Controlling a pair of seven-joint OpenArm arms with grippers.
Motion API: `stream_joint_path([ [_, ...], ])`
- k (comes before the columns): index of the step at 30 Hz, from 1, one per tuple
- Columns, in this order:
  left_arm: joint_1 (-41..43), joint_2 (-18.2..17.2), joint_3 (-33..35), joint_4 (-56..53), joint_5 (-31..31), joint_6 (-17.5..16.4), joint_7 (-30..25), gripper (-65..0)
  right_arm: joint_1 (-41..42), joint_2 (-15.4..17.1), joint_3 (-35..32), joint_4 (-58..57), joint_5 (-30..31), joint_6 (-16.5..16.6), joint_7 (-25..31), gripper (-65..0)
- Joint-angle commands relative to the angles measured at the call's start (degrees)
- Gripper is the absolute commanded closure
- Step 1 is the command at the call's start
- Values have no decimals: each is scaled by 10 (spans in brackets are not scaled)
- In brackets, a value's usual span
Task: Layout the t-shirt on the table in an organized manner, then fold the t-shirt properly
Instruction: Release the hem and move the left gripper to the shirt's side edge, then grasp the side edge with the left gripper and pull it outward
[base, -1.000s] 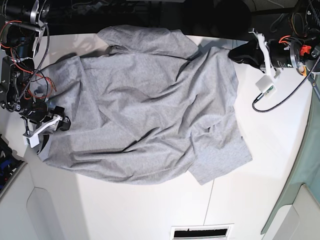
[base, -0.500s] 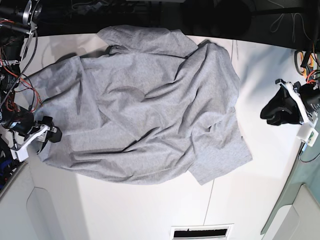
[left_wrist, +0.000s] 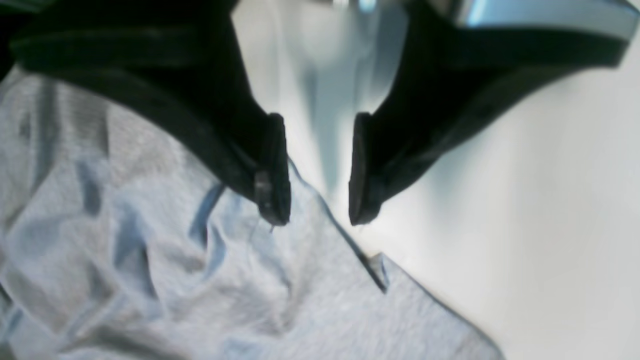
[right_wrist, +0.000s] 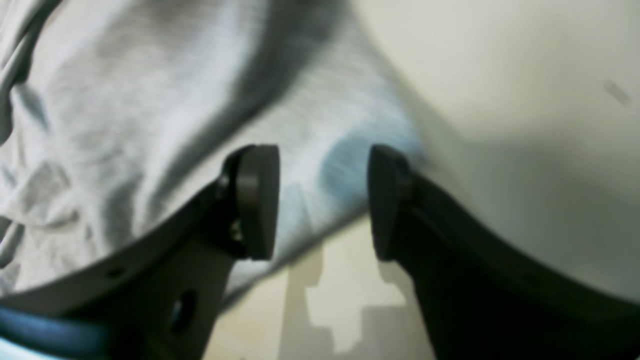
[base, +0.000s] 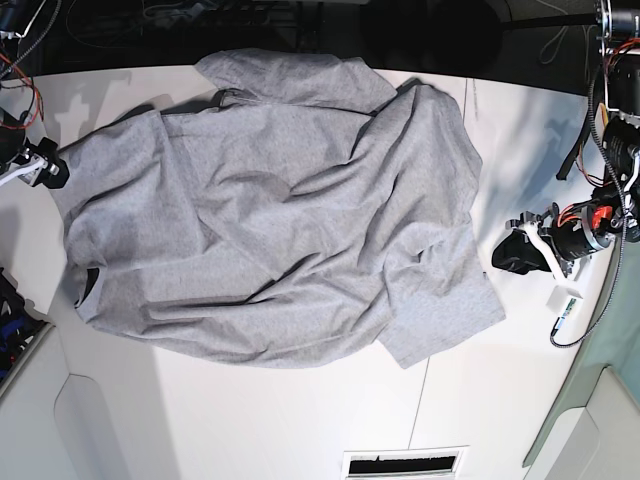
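The grey t-shirt (base: 280, 220) lies spread and wrinkled across the white table (base: 300, 420), plain side up with no lettering showing. My left gripper (base: 512, 258) is open and empty just off the shirt's right edge. In the left wrist view the left gripper (left_wrist: 316, 210) hovers over the hem of the t-shirt (left_wrist: 175, 280). My right gripper (base: 52, 170) is open at the shirt's left edge. In the right wrist view the right gripper (right_wrist: 322, 200) has its pads on either side of the edge of the t-shirt (right_wrist: 150, 110), holding nothing.
A thin dark seam (base: 420, 400) runs across the table toward a vent slot (base: 403, 464) at the near edge. Cables and arm bases stand at the far left (base: 15, 60) and far right (base: 615, 130). A pale panel edges the lower right corner (base: 600, 420).
The left gripper moved from the far right corner down to the shirt's right edge. The right gripper left the shirt's lower left corner and moved up its left edge. The shirt's far right corner, held up by the left gripper before, has been let go and lies back down; the rest of the shirt stayed nearly put.
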Motion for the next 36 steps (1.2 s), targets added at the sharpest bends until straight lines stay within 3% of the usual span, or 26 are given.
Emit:
stream_joint_path([
  [1,-21,-6,2,-12,-2,4,-15,-241,-1,10,12,10,11,5,10,-284],
  [5,-65,21,6,-83,26,8,-34,-317,-16,9,23,8,9,4,12,-284],
  [9,-97,43,6,-138,54,43,-54,-317,-18,3,21,-16,10,4,33,-285],
  [14,-113,62,6,-178,68,51,-59,-317,-16,3,11,-61,25,14,64,-285],
  [17,-113,70,6,-180,99,80,-79,-316,-15,0,-4,-63,36,24,64,-285],
  [21,-113,81,6,-183,121,86,-83,-312,-12,-15,-23,-62,37,24,76,-285],
  [22,-113,83,6,-185,125,86,-86,-278,-7,-20,-27,-63,36,24,76,-284],
  [23,-113,85,6,-186,130,86,-90,-203,-3,-26,-30,-62,35,24,76,-284],
  [25,-113,86,6,-186,139,86,-94,-13,10,-37,-32,-62,35,23,76,-256],
  [26,-114,85,6,-186,139,86,-94,0,16,-41,-33,-62,35,24,76,-201],
  [28,-118,82,6,-186,141,86,-93,0,23,-42,-33,-62,35,24,76,-14],
  [36,-195,44,6,-186,156,112,-92,0,29,-16,-18,-40,35,33,51,0],
])
